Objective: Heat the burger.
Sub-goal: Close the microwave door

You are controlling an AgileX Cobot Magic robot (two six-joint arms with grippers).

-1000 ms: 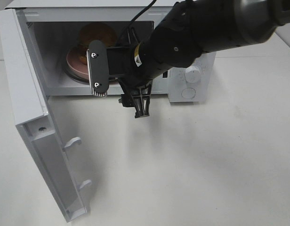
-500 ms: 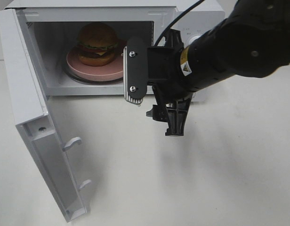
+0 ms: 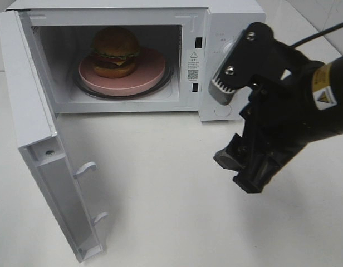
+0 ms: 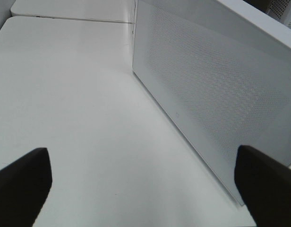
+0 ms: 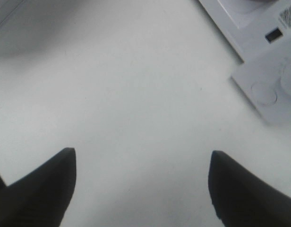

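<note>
Two pairs of dark fingertips frame the wrist views, each pair cut off at the picture's edge. The left gripper (image 4: 141,156) has its fingers wide apart with nothing between them. It hangs over the white table (image 4: 65,94) beside a white panel (image 4: 221,94) with a fine dotted pattern. Whether that panel is the oven's door or its side is unclear, and this gripper is out of the high view. The right gripper (image 3: 230,128), also spread and holding nothing, hangs above the table at the right, its arm running off the frame. It hides part of the microwave (image 3: 233,16) control panel, so the knobs are hard to make out. The microwave door (image 3: 43,167) stands swung open on the left. Farther back, inside the oven, the burger (image 3: 114,53) sits upright on a pink plate (image 3: 152,72), left of the plate's middle. One second earlier the right arm stood before the opening and covered most of the burger. Now it is off to the right and the burger is in full view.
</note>
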